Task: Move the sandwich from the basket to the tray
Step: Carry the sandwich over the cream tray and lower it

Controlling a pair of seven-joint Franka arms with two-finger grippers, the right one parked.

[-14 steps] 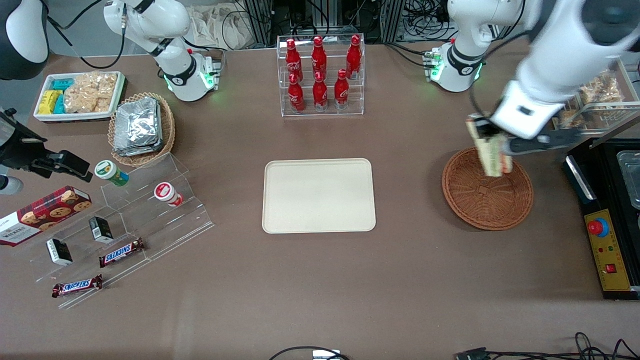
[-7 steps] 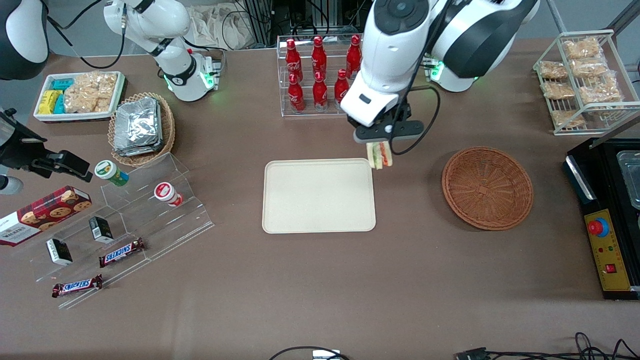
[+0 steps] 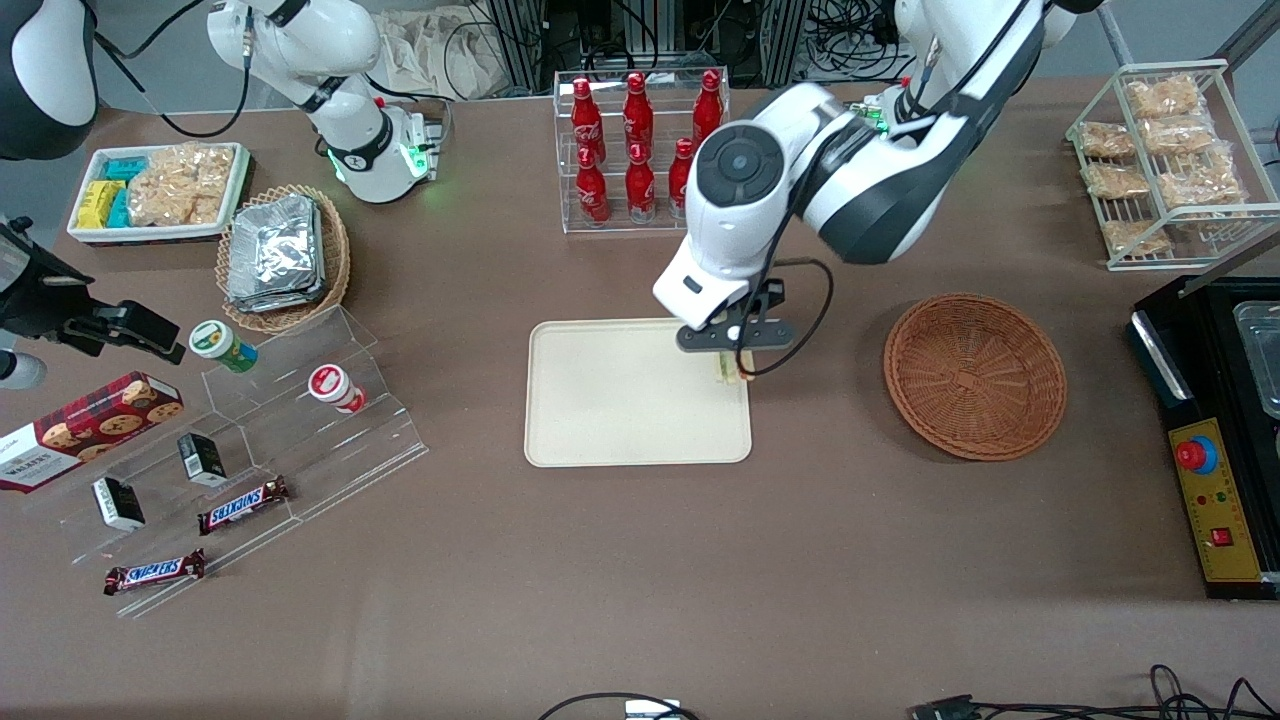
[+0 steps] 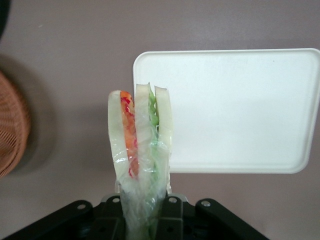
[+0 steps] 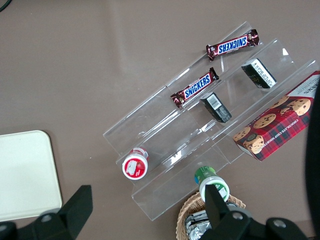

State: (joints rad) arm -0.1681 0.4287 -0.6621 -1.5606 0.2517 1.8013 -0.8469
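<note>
The sandwich point(image 3: 722, 369), a wrapped wedge of white bread with red and green filling point(image 4: 142, 135), hangs in my left gripper point(image 3: 731, 372), which is shut on its narrow end point(image 4: 142, 212). Sandwich and gripper hover high above the cream tray point(image 3: 600, 400), over the tray's edge that faces the basket. In the left wrist view the sandwich's tip overlaps the left edge of the tray point(image 4: 240, 110). The reddish-brown wicker basket point(image 3: 975, 376) sits toward the working arm's end of the table with nothing in it; its rim point(image 4: 10, 130) shows in the wrist view too.
A clear rack of red cola bottles point(image 3: 640, 150) stands farther from the front camera than the tray. A tan basket of foil packets point(image 3: 283, 255), a white snack bin point(image 3: 160, 190) and a clear stepped shelf point(image 3: 250, 440) lie toward the parked arm's end. A black appliance point(image 3: 1220, 430) adjoins the basket.
My left gripper has carried the sandwich from above the basket across to the tray's edge and has come down lower over it. The basket now holds nothing.
</note>
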